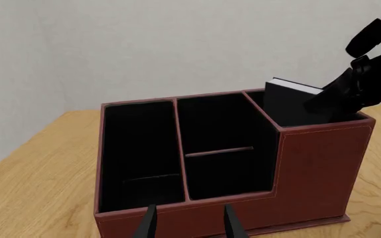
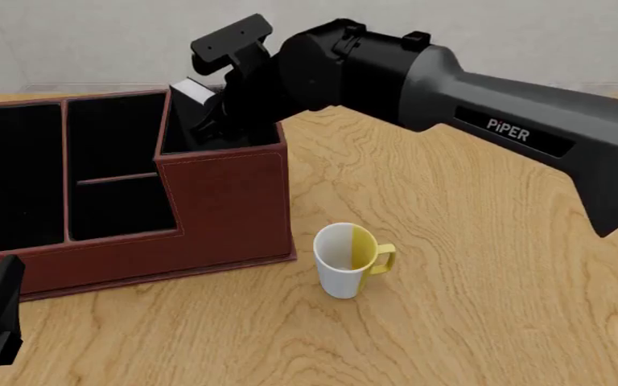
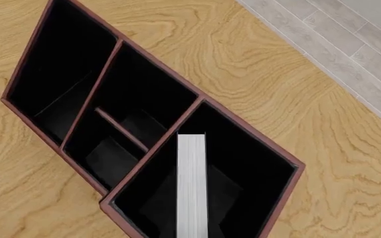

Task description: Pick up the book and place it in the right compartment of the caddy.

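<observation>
Right gripper (image 2: 215, 104): reaches down over the caddy's tall well; fingers pinch the book (image 1: 289, 101), though the contact itself is partly hidden behind the arm.
Book: black cover, pale page edges up toward the wrist camera (image 3: 192, 183); long axis runs down into the well, tilted, upper corner poking above the rim and leaning toward the middle section.
Right compartment (image 3: 257, 173): holds the book's lower part; black lining visible on either side of it.
Caddy (image 2: 223, 209): reddish-brown, upright on the table (image 2: 449, 305).
Left gripper (image 1: 189, 225): fingers spread, holding nothing, near the caddy's low front wall.
Mug (image 2: 347, 259): white and yellow, upright, beside the caddy's right front corner, apart from it.
</observation>
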Action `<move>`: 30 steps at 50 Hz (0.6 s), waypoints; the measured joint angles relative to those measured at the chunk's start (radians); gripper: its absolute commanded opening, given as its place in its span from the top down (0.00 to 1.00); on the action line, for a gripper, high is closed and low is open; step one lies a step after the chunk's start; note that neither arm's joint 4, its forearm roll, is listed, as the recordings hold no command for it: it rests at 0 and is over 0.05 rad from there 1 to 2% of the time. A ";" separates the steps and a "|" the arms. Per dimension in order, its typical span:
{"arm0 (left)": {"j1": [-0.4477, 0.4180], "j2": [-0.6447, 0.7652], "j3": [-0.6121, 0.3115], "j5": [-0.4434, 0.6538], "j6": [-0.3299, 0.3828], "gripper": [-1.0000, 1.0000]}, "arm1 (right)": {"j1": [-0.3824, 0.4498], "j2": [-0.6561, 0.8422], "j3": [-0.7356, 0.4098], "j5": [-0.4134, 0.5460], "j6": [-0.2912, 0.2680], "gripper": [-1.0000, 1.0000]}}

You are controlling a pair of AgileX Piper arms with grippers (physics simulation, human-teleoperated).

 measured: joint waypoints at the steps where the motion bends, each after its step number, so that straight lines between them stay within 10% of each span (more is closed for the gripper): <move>1: 0.000 0.000 0.000 0.000 0.000 0.00 | 0.000 0.000 0.000 -0.001 0.000 1.00; 7: -0.001 0.000 0.000 0.000 0.000 0.00 | 0.001 0.001 0.002 -0.003 0.002 1.00; 8: -0.001 0.000 0.000 0.000 0.000 0.00 | 0.001 0.002 0.002 -0.003 0.002 0.00; 30: -0.002 0.000 0.000 0.001 -0.001 0.00 | 0.009 -0.007 -0.008 -0.001 0.025 0.00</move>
